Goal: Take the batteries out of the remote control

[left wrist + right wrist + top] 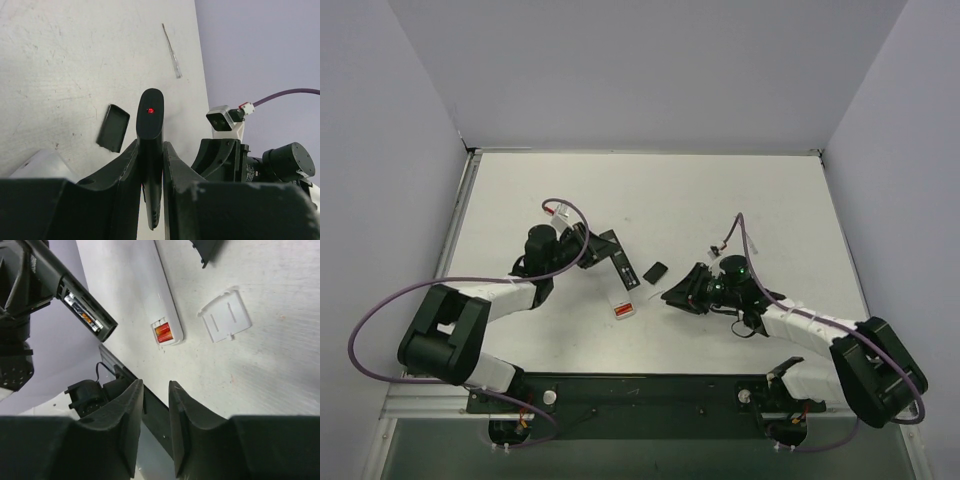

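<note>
The left gripper point(151, 148) pinches the remote control point(150, 112) between its jaws, the bar's far end sticking out past the fingertips. The batteries point(82, 314) sit in the remote's open recess, seen from the right wrist. The right gripper point(155, 390), near a white strip point(160, 295) on the table point(720, 200), has its jaws slightly parted, nothing between them; a small black cover point(656, 271) lies between the grippers

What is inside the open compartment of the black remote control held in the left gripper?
One battery, silver and orange, lies in the remote control's recess. Beside it the recess looks dark; whether that half is empty cannot be told.
</note>
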`<control>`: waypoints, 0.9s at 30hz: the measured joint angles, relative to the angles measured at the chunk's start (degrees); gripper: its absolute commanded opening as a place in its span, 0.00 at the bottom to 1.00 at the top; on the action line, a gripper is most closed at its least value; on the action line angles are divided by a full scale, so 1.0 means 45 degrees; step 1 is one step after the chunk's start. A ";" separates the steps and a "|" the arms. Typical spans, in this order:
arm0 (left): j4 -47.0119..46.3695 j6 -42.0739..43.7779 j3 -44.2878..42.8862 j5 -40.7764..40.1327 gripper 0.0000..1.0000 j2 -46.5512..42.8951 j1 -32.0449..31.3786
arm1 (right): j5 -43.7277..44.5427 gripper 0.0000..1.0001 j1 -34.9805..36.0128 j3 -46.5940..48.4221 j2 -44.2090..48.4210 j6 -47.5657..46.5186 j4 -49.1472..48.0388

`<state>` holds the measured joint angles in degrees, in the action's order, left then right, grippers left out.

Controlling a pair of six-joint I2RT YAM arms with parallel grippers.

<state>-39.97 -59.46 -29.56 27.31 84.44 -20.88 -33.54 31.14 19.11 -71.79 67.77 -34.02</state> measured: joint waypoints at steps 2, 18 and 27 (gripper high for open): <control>0.0670 0.0481 -0.0447 -0.0068 0.00 -0.0228 -0.0039 | 0.0486 0.38 -0.0039 0.0180 0.0690 -0.0554 0.1180; 0.2069 0.1613 -0.2885 0.0500 0.00 0.2633 -0.1807 | 0.4823 0.85 -0.0355 0.1112 0.5746 -0.3230 0.8310; 0.1987 0.1593 -0.4002 0.0792 0.10 0.4231 -0.4187 | 0.6227 0.86 -0.0486 0.1112 0.7291 -0.3521 1.0253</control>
<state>-31.03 -52.29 -47.57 30.87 103.48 -39.72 -5.52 28.95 24.12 -38.98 51.92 12.12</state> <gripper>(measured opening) 0.277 0.856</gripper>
